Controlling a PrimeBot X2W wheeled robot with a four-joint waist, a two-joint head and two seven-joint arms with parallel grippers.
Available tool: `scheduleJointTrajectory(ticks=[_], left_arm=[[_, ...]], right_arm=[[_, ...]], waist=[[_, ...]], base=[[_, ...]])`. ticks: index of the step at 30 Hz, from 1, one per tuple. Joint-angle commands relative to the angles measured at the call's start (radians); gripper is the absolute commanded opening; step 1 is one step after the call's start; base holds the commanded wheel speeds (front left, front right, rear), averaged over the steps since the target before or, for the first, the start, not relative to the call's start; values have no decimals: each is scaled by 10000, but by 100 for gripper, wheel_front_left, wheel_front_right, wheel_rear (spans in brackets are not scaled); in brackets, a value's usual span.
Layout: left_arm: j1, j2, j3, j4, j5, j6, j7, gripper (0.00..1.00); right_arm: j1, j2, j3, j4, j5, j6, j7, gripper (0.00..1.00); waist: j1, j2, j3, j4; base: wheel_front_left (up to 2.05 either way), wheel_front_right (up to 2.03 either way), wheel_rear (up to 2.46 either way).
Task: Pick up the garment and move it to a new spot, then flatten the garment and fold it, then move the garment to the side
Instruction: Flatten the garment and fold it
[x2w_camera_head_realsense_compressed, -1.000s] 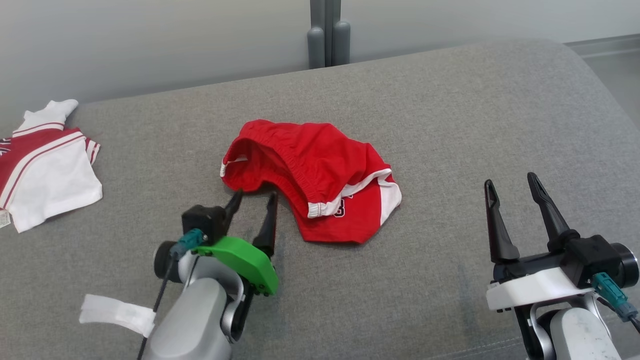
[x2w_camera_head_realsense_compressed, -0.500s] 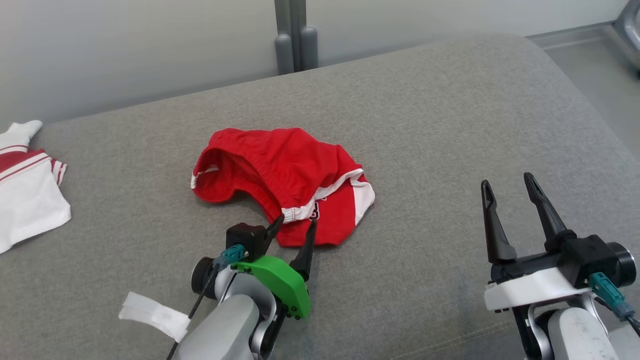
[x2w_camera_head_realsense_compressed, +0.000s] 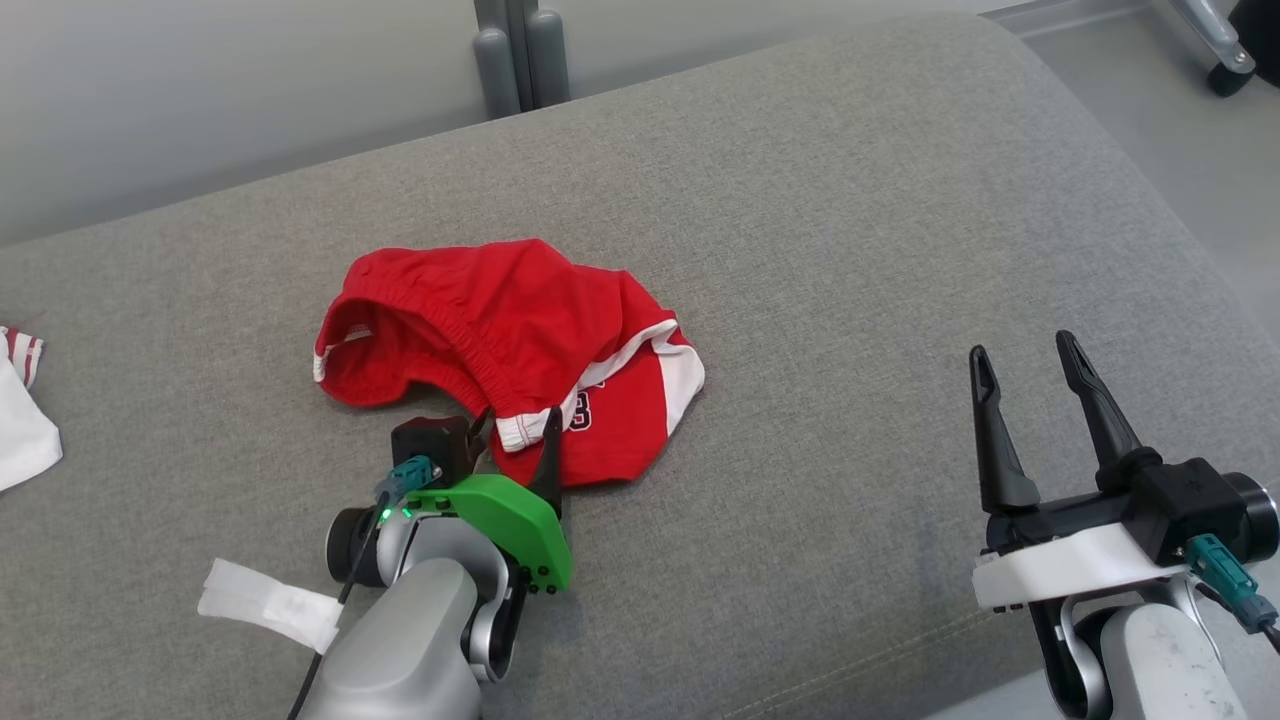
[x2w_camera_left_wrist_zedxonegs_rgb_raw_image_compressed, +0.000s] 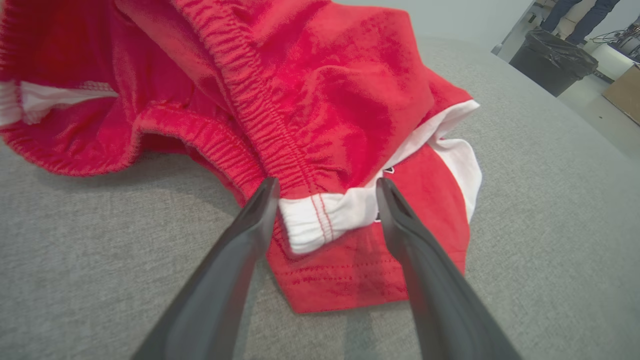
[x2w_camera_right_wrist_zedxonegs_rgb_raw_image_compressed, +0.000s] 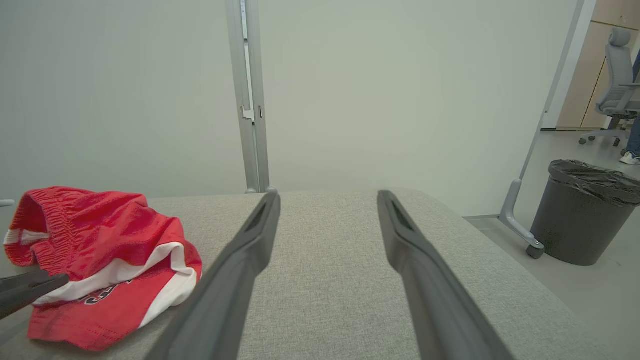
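Left wrist view, left claw (x2w_camera_left_wrist_zedxonegs_rgb_raw_image_compressed: 326, 183) spread astride garment (x2w_camera_left_wrist_zedxonegs_rgb_raw_image_compressed: 325, 90) hem, perhaps touching

Fingers spread on left gripper (x2w_camera_head_realsense_compressed: 520, 412), angled down — right gripper (x2w_camera_head_realsense_compressed: 1021, 346) spread too, about level

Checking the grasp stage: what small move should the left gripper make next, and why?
Probably close the left gripper: its open fingers straddle the white-banded near edge of the red shorts, which lie crumpled and unheld on the grey cushion.
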Motion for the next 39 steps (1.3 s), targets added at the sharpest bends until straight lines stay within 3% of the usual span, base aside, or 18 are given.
scheduleJointTrajectory(ticks=[1,4,12,13,15,16,17,23,31,39], left_arm=[[-74,43,119,60,109,116,2,100],[-31,44,305,66,233,194,2,100],[111,44,-69,59,242,-174,0,99],[137,43,-204,84,173,-238,2,87],[116,47,-413,103,52,-261,2,44],[95,44,-497,109,-10,-246,2,28],[49,44,-539,86,-60,-218,0,0],[-222,45,-285,-494,150,-43,0,0],[-846,41,-251,-1735,637,-189,0,0],[-2377,45,-658,-3160,405,351,-1,0]], right_arm=[[-64,-33,-12,-10,30,1,-28,100],[-74,-33,1,-7,29,1,-28,100],[-144,-34,80,23,62,1,-28,100],[-158,-33,89,35,62,1,-28,100],[-186,-33,109,55,64,1,-28,100],[-195,-34,108,59,69,1,-28,100],[-199,-34,107,63,73,1,-28,100],[-177,-33,-7,55,67,1,-28,100],[-193,-33,40,131,124,1,-28,100],[-245,-35,296,270,237,1,-28,100]], waist=[[0,-1,15,14],[0,-1,26,44],[0,-1,55,51],[0,-1,56,42],[0,-1,62,20],[0,-1,61,9],[0,-1,62,0],[0,-1,52,70],[0,-1,-64,223],[0,-1,-177,8]], base=[[0,0,0],[0,0,0],[0,0,0],[0,0,0],[0,0,0],[0,0,0],[0,0,0],[0,0,0],[0,0,0],[0,0,0]])
